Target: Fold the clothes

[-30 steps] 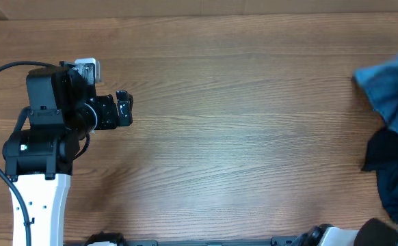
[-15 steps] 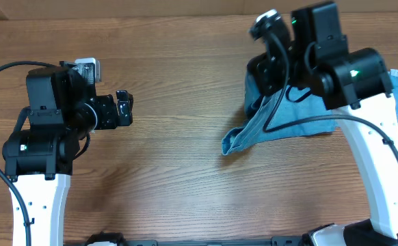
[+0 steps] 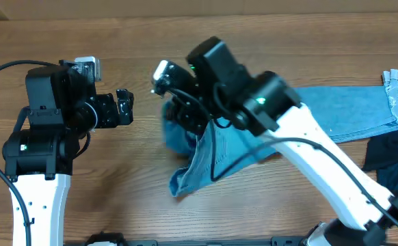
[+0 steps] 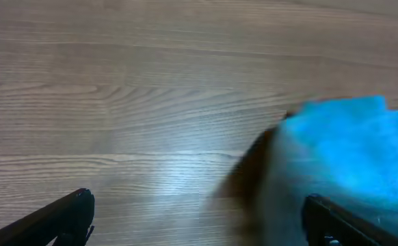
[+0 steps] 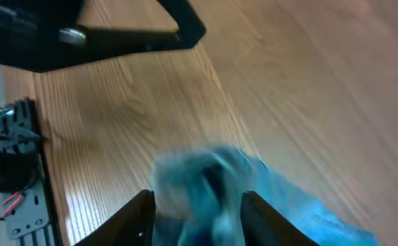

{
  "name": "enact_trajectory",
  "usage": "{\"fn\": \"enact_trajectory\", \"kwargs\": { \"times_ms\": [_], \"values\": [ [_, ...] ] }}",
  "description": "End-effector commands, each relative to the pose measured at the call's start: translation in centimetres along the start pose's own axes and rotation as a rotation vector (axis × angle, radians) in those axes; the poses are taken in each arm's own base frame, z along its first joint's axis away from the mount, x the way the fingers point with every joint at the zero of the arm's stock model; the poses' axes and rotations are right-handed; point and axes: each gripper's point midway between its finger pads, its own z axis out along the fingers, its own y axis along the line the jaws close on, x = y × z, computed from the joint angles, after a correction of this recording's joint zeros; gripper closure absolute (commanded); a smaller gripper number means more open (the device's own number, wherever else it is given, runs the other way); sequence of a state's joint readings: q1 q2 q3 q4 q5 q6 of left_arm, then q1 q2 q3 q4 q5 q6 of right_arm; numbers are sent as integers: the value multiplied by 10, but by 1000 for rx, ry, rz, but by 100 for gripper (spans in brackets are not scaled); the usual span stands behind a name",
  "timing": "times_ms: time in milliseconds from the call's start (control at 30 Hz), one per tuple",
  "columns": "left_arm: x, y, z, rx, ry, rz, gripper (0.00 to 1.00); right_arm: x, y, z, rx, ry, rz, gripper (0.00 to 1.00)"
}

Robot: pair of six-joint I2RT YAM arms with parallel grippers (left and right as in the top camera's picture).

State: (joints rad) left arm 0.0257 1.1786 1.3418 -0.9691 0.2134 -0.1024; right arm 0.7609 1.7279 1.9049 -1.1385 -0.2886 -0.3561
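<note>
Bare wood of the desk (image 3: 267,48) shows along the whole far edge. It also shows in a broad patch at the near edge, between the left arm (image 3: 38,198) and the trailing fold of cloth. Between the left gripper (image 3: 124,108) and the bunched end of the jeans (image 3: 336,109) only a narrow band of wood is visible. The right half of the desk is more crowded. The light blue jeans lie stretched from the right edge, where the leg ends lie, towards the middle. A dark garment (image 3: 390,157) is heaped against the right edge near the near-right corner.

The left arm rises from the near-left corner, its white link running up from the near edge to a black wrist. A black cable (image 3: 1,72) loops beside it. Its gripper points towards the right edge. In the left wrist view this gripper (image 4: 197,208) has its fingers spread wide with only wood between them. The blurred blue jeans (image 4: 349,150) lie ahead of it, towards the right finger.

The right arm (image 3: 322,164) reaches from the near-right corner diagonally across the desk, with its black wrist over the middle. The right gripper (image 3: 177,117) sits under the wrist at the bunched end of the jeans. In the right wrist view, which is blurred, the right gripper (image 5: 199,205) is opening its fingers, letting go of the jeans (image 5: 206,171). In the overhead view, a loose fold droops from the bunch towards the near edge.
</note>
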Motion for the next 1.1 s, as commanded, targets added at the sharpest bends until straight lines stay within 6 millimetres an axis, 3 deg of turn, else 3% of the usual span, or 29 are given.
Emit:
{"fn": "enact_trajectory", "kwargs": {
  "times_ms": [0, 67, 133, 200, 267, 333, 467, 533, 600, 800, 900, 1067],
  "values": [
    [-8, -8, -5, 27, -25, 6, 0, 1, -55, -34, 306, -10, 134, 41],
    [-9, -8, -5, 27, -27, 10, 0, 5, -81, -70, 457, -39, 178, 39],
    [-7, -7, -5, 23, -20, 23, 0, 28, -126, -134, 739, -79, 370, 37],
    [1, -6, -4, 21, 14, 34, 0, 72, -159, -183, 905, -82, 616, 28],
    [17, -9, 3, 27, 89, 41, 5, 128, -181, -210, 939, -65, 916, 24],
    [41, -24, 17, 58, 212, 77, 21, 176, -192, -216, 827, -28, 1127, 24],
    [100, -73, 47, 147, 489, 245, 39, 233, -207, -236, 855, 2, 1309, 20],
    [139, -102, 56, 186, 645, 357, 48, 251, -209, -246, 879, 15, 1366, 18],
    [179, -115, 46, 153, 795, 443, 57, 256, -210, -250, 892, 12, 1383, 18],
    [209, -115, 22, -37, 878, 423, 54, 256, -214, -244, 864, 15, 1389, 15],
    [204, -85, 29, -296, 786, 361, 47, 258, -215, -241, 859, 24, 1390, 14],
    [245, -78, 65, -263, 798, 326, 32, 256, -214, -240, 846, 21, 1391, 14]
  ]
}}
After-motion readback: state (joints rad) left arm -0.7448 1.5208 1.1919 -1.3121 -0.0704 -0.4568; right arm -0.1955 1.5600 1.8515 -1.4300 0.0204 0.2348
